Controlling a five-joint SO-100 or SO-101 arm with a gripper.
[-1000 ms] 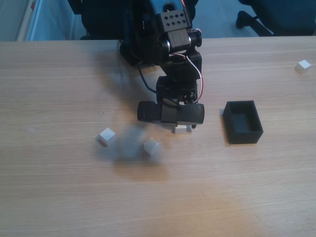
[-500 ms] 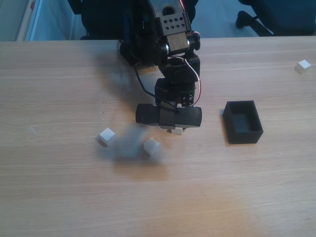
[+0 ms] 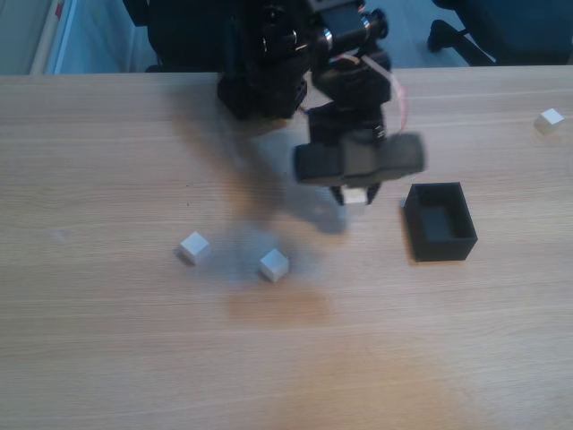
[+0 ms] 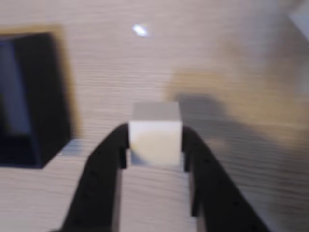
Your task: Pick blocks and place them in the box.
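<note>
My gripper point(image 4: 154, 145) is shut on a white block point(image 4: 154, 135), pinched between its two black fingers point(image 4: 108, 159) and lifted off the table. In the fixed view the gripper point(image 3: 356, 195) hangs blurred just left of the black box point(image 3: 440, 221), with the held block point(image 3: 356, 198) showing under it. The box looks empty inside. In the wrist view the box point(image 4: 34, 96) lies at the left edge. Two more white blocks point(image 3: 193, 247) point(image 3: 274, 264) rest on the table at front left, and another block point(image 3: 549, 119) sits far right.
The arm's black base point(image 3: 260, 81) stands at the table's back edge. Dark office chairs point(image 3: 501, 27) stand behind the table. Bare wooden tabletop point(image 3: 286, 358) stretches across the front.
The gripper has risen and swung right with the white block, from the table's middle to just left of the box. The other blocks have not moved.
</note>
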